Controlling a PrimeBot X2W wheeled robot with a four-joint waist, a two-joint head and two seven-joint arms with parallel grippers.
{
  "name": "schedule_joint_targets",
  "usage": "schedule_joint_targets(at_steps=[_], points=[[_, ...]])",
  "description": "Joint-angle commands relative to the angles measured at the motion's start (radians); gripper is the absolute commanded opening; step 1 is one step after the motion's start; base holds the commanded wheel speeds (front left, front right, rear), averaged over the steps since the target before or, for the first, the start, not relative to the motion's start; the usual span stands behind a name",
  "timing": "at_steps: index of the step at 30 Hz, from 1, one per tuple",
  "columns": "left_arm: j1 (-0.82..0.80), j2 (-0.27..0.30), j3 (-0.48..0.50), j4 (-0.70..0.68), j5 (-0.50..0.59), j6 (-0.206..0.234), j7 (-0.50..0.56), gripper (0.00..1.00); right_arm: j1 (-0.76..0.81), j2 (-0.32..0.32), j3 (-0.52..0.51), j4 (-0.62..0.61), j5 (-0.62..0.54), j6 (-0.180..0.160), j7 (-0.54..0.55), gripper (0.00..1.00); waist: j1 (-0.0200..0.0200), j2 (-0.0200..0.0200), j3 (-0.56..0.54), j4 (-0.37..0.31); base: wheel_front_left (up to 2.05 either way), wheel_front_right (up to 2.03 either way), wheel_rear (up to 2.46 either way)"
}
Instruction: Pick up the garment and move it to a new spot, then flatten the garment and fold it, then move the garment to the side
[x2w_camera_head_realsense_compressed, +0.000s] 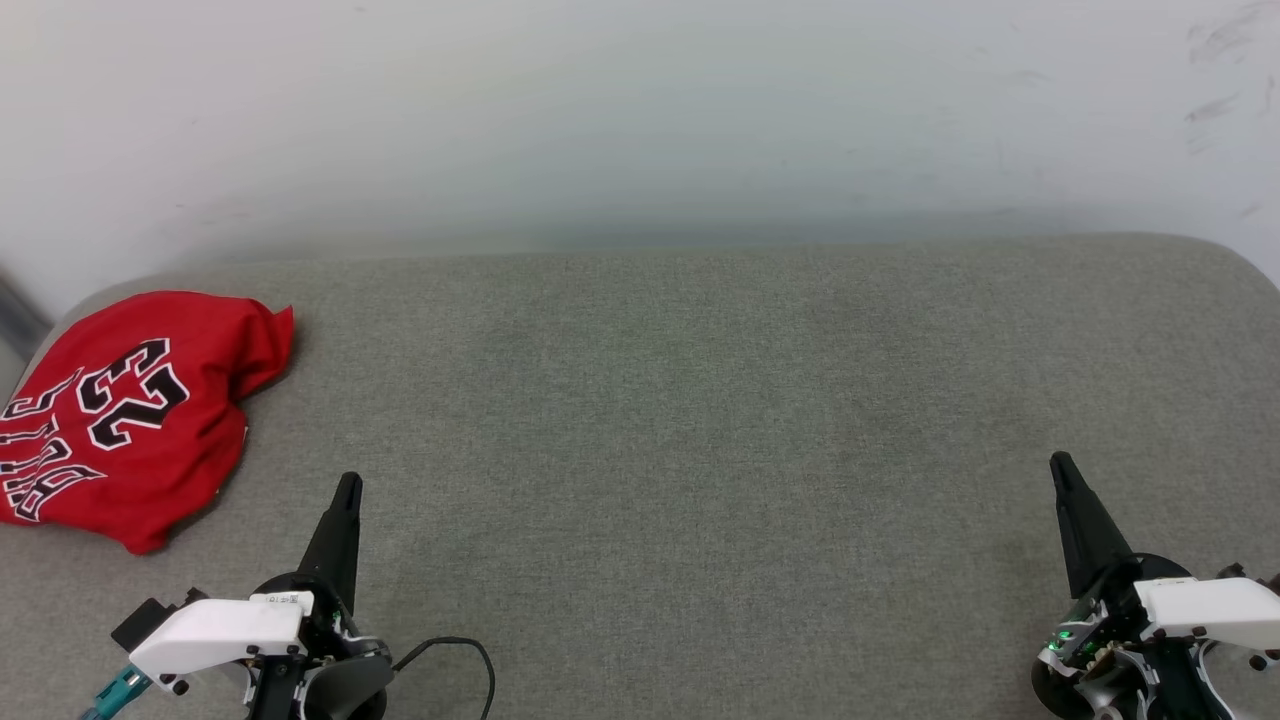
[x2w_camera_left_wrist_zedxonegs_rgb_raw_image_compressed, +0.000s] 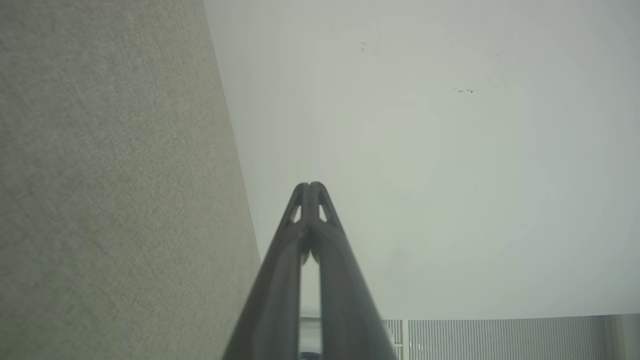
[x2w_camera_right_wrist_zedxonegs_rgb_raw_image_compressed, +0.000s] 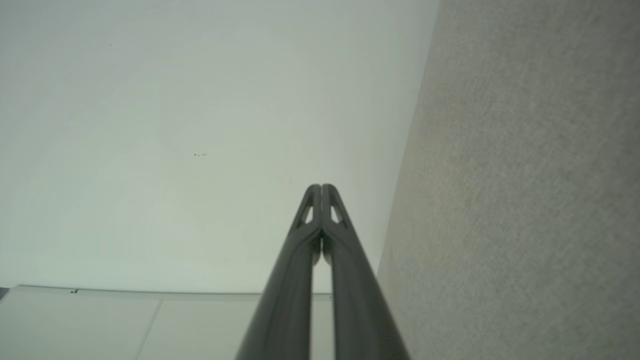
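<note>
Head view: at the far left the garment (x2w_camera_head_realsense_compressed: 130, 420) lies in a compact red bundle on the grey fabric surface (x2w_camera_head_realsense_compressed: 660, 450), close to that surface's rounded back-left corner, with its left edge cut off by the frame. Its black, white-outlined "23" and part of the lettering face up, turned sideways to the camera, and a loose red corner sticks out toward the back right. Just to the right of it and nearer the robot, the left gripper (x2w_camera_head_realsense_compressed: 348, 485) points up the view, its two dark fingers pressed together into a single narrow point, holding nothing and apart from the cloth. A thin black cable (x2w_camera_head_realsense_compressed: 470, 650) loops beside its wrist. The middle of the surface runs on to the right under the pale wall (x2w_camera_head_realsense_compressed: 640, 120). At the lower right the right gripper (x2w_camera_head_realsense_compressed: 1060, 465) is likewise pinched closed and empty, well apart from the garment. In the left wrist view the fingers (x2w_camera_left_wrist_zedxonegs_rgb_raw_image_compressed: 280, 280) meet at their tips, with the fabric surface along the left side and the wall beyond. In the right wrist view the fingers (x2w_camera_right_wrist_zedxonegs_rgb_raw_image_compressed: 295, 280) also touch at their tips, with the wall on the left and the fabric on the right.
</note>
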Motion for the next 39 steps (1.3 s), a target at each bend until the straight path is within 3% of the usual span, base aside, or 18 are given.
schedule_joint_targets(at_steps=[1, 29, 30, 39], points=[[-0.007, -0.001, 0.003, 0.000, 0.004, -0.003, 0.003, 0.00, -0.010, -0.005, 0.001, 0.000, -0.002, 0.000, -0.001, 0.00, 0.0000, 0.0000, 0.000, 0.000, 0.00, 0.00, 0.00], [-0.007, -0.001, 0.004, 0.000, 0.004, -0.003, 0.003, 0.00, -0.010, -0.005, 0.001, 0.000, -0.002, 0.000, -0.001, 0.00, 0.0000, 0.0000, 0.000, 0.000, 0.00, 0.00, 0.00], [0.001, 0.000, -0.001, 0.003, 0.000, 0.000, -0.001, 1.00, 0.002, 0.000, -0.001, 0.003, 0.000, 0.000, -0.001, 1.00, 0.0000, 0.0000, 0.000, 0.000, 0.00, 0.00, 0.00], [0.024, -0.003, -0.007, -0.004, 0.020, 0.001, -0.038, 1.00, 0.030, 0.002, 0.001, 0.009, -0.026, 0.000, -0.037, 1.00, 0.0000, 0.0000, 0.001, 0.000, 0.00, 0.00, 0.00]])
